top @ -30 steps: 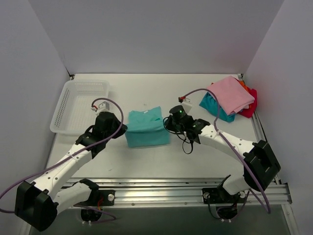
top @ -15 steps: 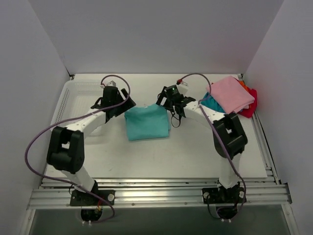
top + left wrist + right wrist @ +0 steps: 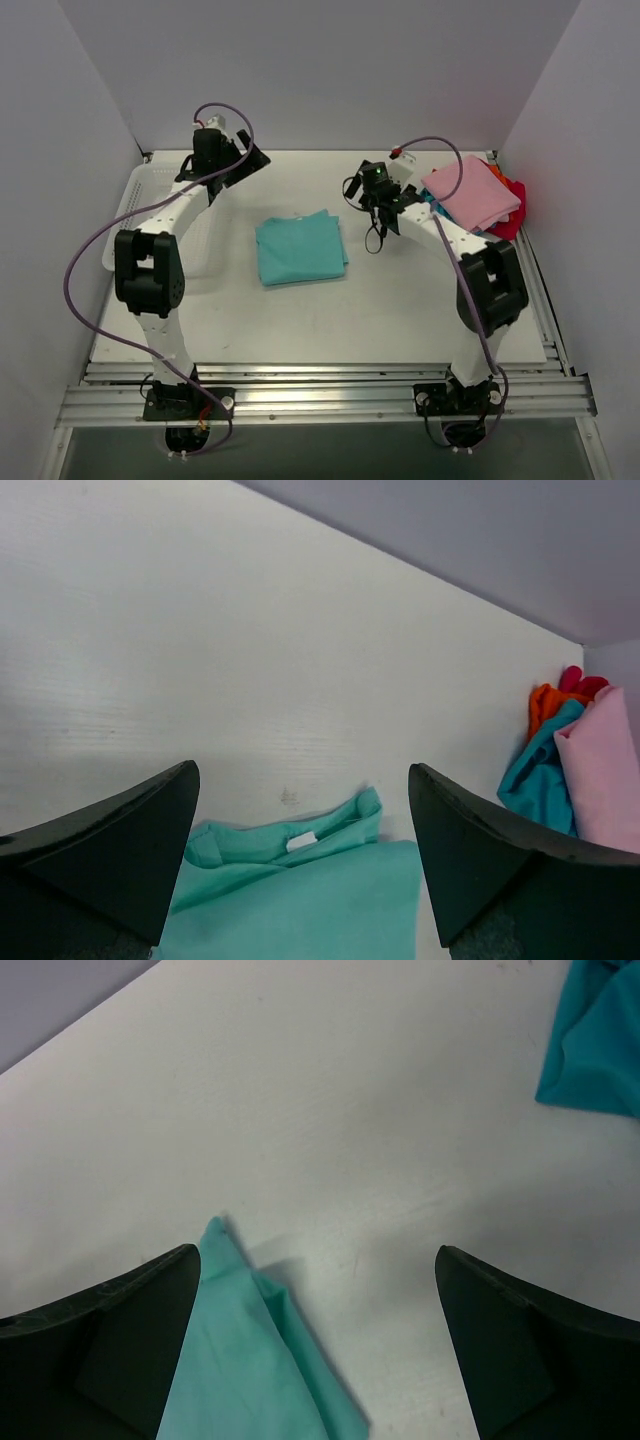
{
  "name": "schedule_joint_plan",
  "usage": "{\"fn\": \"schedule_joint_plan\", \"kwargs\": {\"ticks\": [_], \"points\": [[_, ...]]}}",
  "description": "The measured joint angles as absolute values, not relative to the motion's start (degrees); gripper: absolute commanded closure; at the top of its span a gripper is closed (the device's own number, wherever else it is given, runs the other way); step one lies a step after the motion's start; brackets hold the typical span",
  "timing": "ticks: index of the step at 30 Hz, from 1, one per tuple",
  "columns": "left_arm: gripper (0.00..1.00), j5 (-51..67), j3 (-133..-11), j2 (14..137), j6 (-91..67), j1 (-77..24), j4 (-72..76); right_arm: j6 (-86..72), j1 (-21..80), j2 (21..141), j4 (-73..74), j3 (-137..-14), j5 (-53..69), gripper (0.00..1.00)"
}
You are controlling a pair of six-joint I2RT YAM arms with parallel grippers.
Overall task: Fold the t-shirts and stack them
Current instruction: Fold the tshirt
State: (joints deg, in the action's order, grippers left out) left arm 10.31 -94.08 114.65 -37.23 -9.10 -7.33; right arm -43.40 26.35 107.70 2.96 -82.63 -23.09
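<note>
White arm links, black joints, purple cables; black wedge-shaped fingers.

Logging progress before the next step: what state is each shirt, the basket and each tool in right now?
teal-green t-shirt: folded, flat, alone mid-table, not stacked.
pink t-shirt: folded, topping the pile.
teal-blue t-shirt: in the pile, under the pink.
orange t-shirt: in the pile, mostly hidden.
red t-shirt: in the pile, edge showing.
basket: upright, partly behind the left arm.
left tool: open, holding nothing.
right tool: open, holding nothing.

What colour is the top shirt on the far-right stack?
Pink. The top shirt shows best in the top external view.
</note>
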Motion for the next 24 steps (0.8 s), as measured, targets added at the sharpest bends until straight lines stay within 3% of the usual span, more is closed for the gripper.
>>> {"fn": "schedule_joint_plan", "kwargs": {"ticks": [5,11,15,24], "points": [[0.06,12.14,-88.29,107.79,-36.75,-9.39,-3.81,-44.75,26.92,91.31,-5.10,-62.02,-18.65,0.00],[0.04,13.45,-83.07,106.34,-36.91,-9.39,0.23,-47.48,26.94,85.86,-20.91,-40.91,-7.84,0.00],[0.02,14.44,-82.35,106.39,-37.04,-9.41,1.21,-48.71,26.94,89.76,-31.51,-36.03,0.43,0.00],[0.01,15.40,-81.58,106.67,-37.01,-9.43,3.55,-55.96,26.39,110.30,-66.78,-38.17,15.14,0.00]]}}
